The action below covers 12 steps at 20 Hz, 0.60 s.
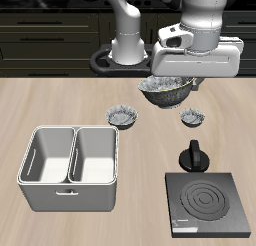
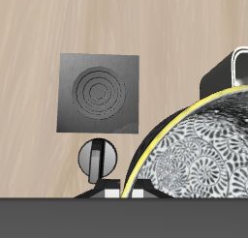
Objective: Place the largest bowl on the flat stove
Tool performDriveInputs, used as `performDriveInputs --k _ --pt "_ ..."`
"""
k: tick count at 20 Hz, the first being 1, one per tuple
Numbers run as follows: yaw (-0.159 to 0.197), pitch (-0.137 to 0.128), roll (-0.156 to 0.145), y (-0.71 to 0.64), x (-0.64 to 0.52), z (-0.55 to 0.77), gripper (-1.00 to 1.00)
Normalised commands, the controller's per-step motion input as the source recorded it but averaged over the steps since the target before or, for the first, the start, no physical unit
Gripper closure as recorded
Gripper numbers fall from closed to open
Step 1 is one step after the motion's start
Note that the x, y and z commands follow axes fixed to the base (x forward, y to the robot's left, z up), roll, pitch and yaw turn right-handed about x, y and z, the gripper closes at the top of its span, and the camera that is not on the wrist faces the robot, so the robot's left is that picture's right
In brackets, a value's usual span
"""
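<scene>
Tool (image 1: 170,87) clamped on speckled scalloped largest bowl (image 1: 165,90), lifted off wooden table (image 1: 60,105), flat black ringed stove (image 1: 208,204)

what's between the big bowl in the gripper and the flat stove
Bare wooden tabletop, clear in the wrist view. The exterior view shows the big bowl at the gripper and the smallest bowl lying between it and the flat stove.

Wrist view: speckled bowl (image 2: 199,150), yellow-edged rim, fills the near field. Flat stove (image 2: 99,91) lies on the wood table (image 2: 39,29), rings visible. Black knob (image 2: 96,158) at its edge.
</scene>
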Motion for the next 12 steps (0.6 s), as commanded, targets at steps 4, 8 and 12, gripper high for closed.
performDriveInputs --k 4,8,12 --pt "-0.015 0.0 -0.041 0.07 0.36 0.11 1.0" --pt "-0.013 0.012 -0.029 0.1 0.35 0.11 1.0" --pt "0.001 -0.006 -0.006 0.09 0.14 0.08 1.0"
